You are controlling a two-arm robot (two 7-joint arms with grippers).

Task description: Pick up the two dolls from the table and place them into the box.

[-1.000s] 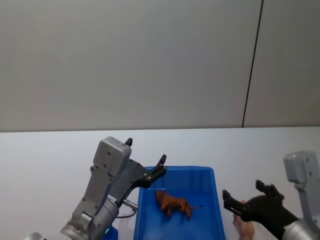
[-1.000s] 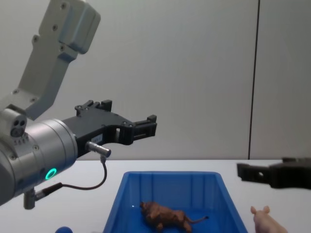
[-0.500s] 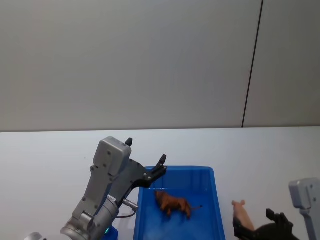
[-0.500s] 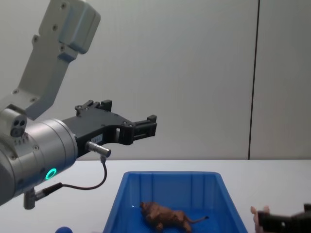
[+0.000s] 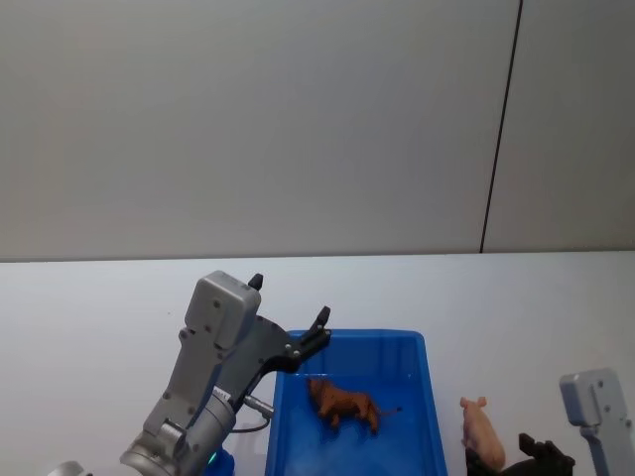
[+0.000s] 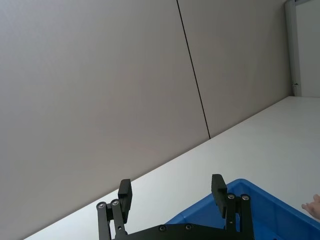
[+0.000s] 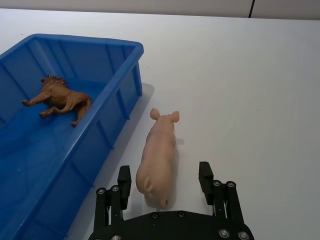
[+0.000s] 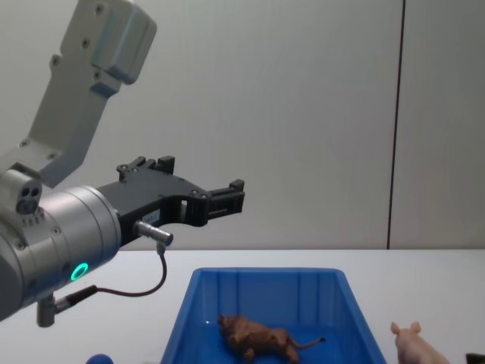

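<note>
The brown lion doll (image 5: 342,405) (image 7: 59,98) (image 8: 258,339) lies inside the blue box (image 5: 357,335) (image 7: 75,37) (image 8: 288,292). The pink pig doll (image 5: 482,431) (image 7: 157,157) (image 8: 413,345) lies on the white table (image 5: 99,317) just right of the box. My right gripper (image 5: 508,458) (image 7: 165,171) is open and low over the table, its fingers either side of the pig's near end without touching it. My left gripper (image 5: 290,299) (image 6: 171,181) (image 8: 201,178) hangs open and empty above the box's left rear corner.
A small blue rounded object (image 5: 220,464) (image 8: 98,359) sits on the table left of the box, under my left arm. Bare tabletop stretches right of the pig (image 7: 260,100) and behind the box, up to a grey wall.
My right gripper has dropped from above the pig to table height and drawn back toward me, uncovering the pig. The left arm, the lion and the box have not moved.
</note>
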